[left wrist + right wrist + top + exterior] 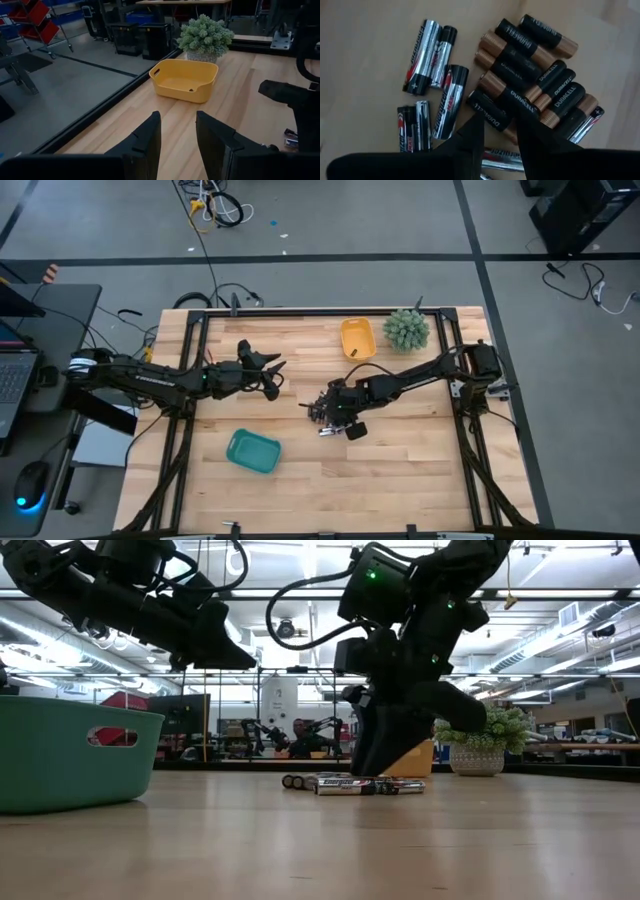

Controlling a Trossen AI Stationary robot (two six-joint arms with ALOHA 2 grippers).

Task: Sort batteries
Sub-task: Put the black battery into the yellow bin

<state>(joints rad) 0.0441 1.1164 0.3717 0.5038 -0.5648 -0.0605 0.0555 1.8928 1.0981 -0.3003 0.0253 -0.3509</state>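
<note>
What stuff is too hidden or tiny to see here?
- High view: the batteries are too tiny to count, partly under the right gripper.
- Right wrist view: batteries at the bottom edge hide behind its jaws.
- Left wrist view: a dark speck inside the yellow tray, too small to name.
- Low view: the teal tray hides its inside.

The worktop (400, 470) is pale, smooth wood planking with a soft sheen. On it, the small cylindrical batteries (520, 75) have glossy wrappers, some silver metallic, some black and copper. The yellow tray (184, 80) and teal tray (252, 451) look like smooth matt plastic.
</note>
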